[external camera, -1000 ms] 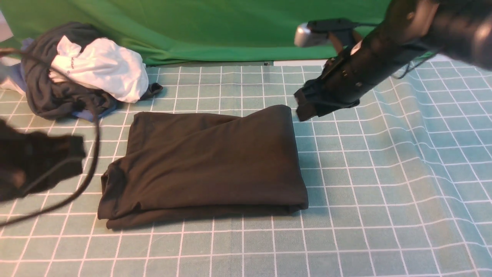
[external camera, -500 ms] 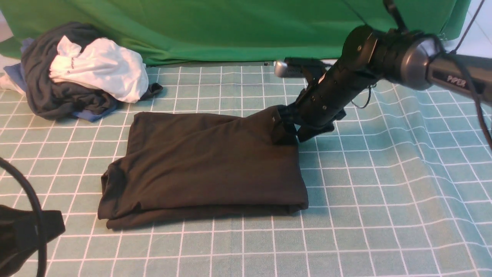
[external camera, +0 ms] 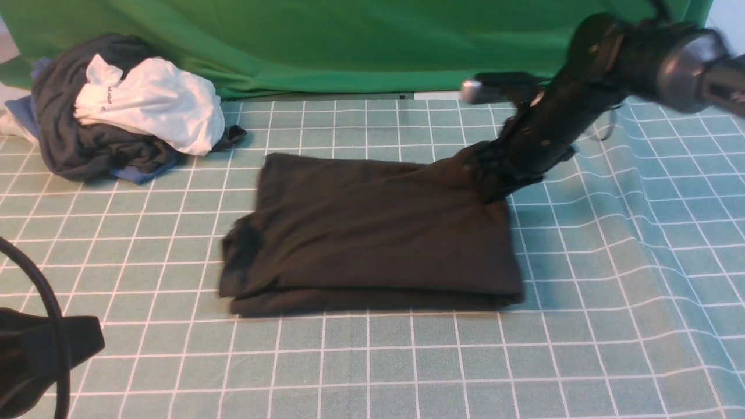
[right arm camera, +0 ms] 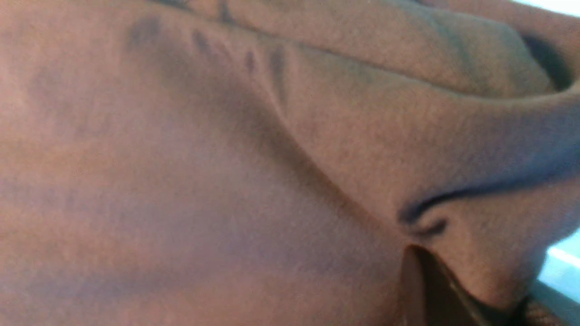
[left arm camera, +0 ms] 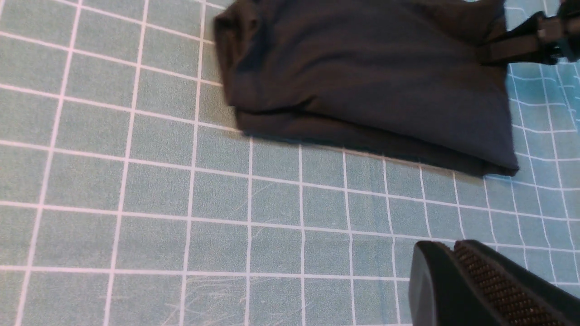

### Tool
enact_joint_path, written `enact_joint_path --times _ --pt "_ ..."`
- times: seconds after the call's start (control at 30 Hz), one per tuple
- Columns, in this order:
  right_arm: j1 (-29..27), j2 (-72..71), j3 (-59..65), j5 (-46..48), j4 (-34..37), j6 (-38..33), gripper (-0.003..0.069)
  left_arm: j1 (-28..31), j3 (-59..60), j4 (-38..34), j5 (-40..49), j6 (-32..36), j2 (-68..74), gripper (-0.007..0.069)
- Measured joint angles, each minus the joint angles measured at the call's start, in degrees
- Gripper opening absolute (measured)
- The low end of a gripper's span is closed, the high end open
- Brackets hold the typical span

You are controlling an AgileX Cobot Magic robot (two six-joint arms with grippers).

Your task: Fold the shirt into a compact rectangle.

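The black shirt point(external camera: 372, 233) lies folded in a rough rectangle on the checked tablecloth, its print and tag hidden. My right gripper point(external camera: 486, 174) is shut on the shirt's far right corner, and the cloth there is drawn up into a taut peak. Bunched dark fabric point(right arm camera: 226, 158) fills the right wrist view, pinched between the fingers point(right arm camera: 421, 280). My left gripper point(external camera: 87, 340) hangs well above the table at the near left, away from the shirt, jaws shut and empty point(left arm camera: 448, 246). From the left wrist, the shirt point(left arm camera: 371, 77) lies beyond those fingertips, with the right gripper point(left arm camera: 521, 43) at its corner.
A pile of dark grey and white garments point(external camera: 116, 110) sits at the far left. A bright green cloth point(external camera: 349, 41) hangs along the back. A black cable point(external camera: 46, 291) loops over my left arm. The teal checked tablecloth point(external camera: 582, 320) wrinkles toward the right edge.
My right gripper came down on the shirt's far right corner, shut on it and dragged the whole shirt to the right. The left arm drew back to the near left.
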Motion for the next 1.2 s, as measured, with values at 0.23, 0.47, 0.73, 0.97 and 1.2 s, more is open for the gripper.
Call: enact_joint_path --times 0.23,0.47,0.73,0.97,1.2 --pt "-1.33 -0.83 0.0 1.46 -4.86 1.22 0.0237 0.0 0.0 0.0 -2.24 0.0 0.0 0.0007" --pt "-1.51 -8.46 0.0 7.51 -9.32 2.77 0.0264 0.0 0.0 0.0 -2.29 0.2 0.0 0.0007" --pt "-1.51 -30.64 0.0 5.6 -11.02 2.77 0.0031 0.0 0.0 0.58 -1.08 1.3 0.0 0.0007" --pt "-1.51 -56.95 8.5 -4.1 -11.02 2.77 0.0027 0.0 0.04 1.35 -1.5 3.51 0.0 0.0007" --pt "-1.51 -85.16 33.98 -22.02 -11.14 2.77 0.0025 0.0 0.04 1.51 -6.27 7.58 0.0 0.0007"
